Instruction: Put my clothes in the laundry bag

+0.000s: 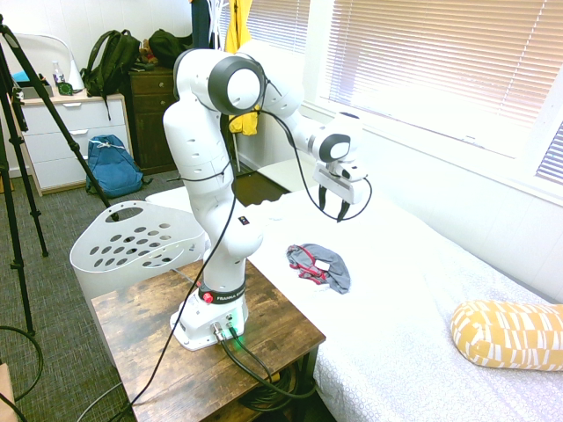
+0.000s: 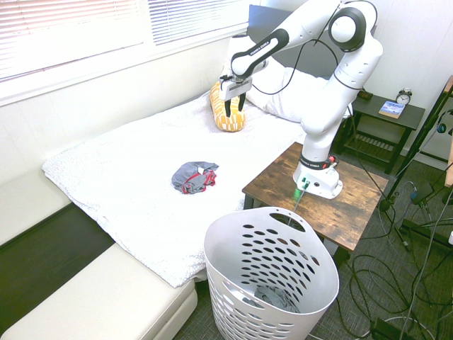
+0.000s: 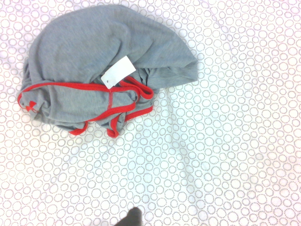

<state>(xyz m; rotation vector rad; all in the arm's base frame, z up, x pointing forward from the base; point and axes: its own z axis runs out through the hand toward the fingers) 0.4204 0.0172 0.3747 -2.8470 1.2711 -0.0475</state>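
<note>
- The laundry basket [image 2: 272,273] stands on the floor beside the wooden tabletop [image 2: 361,202] that carries the arm, just off the edge of the bed [image 2: 120,177]. It is white, upright, with rows of oval holes and a cut-out handle near its rim.
- Inside the basket, low at the bottom, some grey fabric [image 2: 272,297] shows; what it is cannot be told.
- The grey garment [image 1: 318,266] with red trim lies crumpled on the white bed cover, near the side of the bed next to the tabletop, well apart from the basket.
- In the first exterior view its longer side runs roughly along the bed's length. In the wrist view the red-trimmed edges [image 3: 110,106] bunch on one side and the plain grey rounded part on the other, with a small white tag [image 3: 117,72] lying on top near the middle.
- The end effector [image 1: 343,207] hangs above the bed, pointing down, higher than the garment and touching nothing; its fingers stand spread and hold nothing.
- A yellow patterned pillow [image 1: 508,334] lies on the bed, well apart from the garment.
</note>
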